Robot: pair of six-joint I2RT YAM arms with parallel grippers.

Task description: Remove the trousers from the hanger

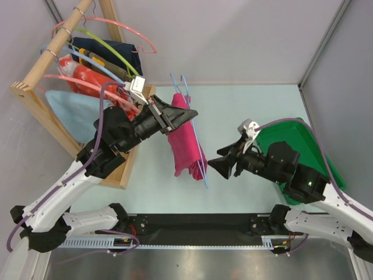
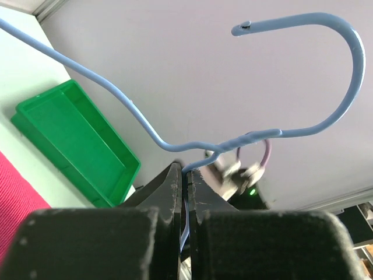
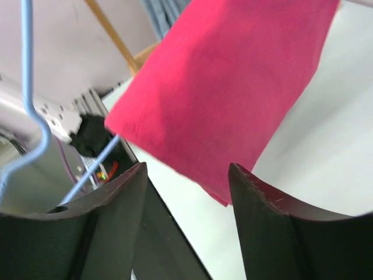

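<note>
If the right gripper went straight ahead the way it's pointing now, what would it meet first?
Most likely the trousers draped on the hanger: their lower edge sits just ahead of the open right gripper in its wrist view. The hanger's wire alongside could touch first; depth is unclear.

— What stands at the far left corner of the counter?
— A wooden rack. Its rail carries pink hangers, a lime-green hanger, a navy garment, a red-orange patterned cloth and a pale blue cloth.
— And the right edge?
— A green tray.
</note>
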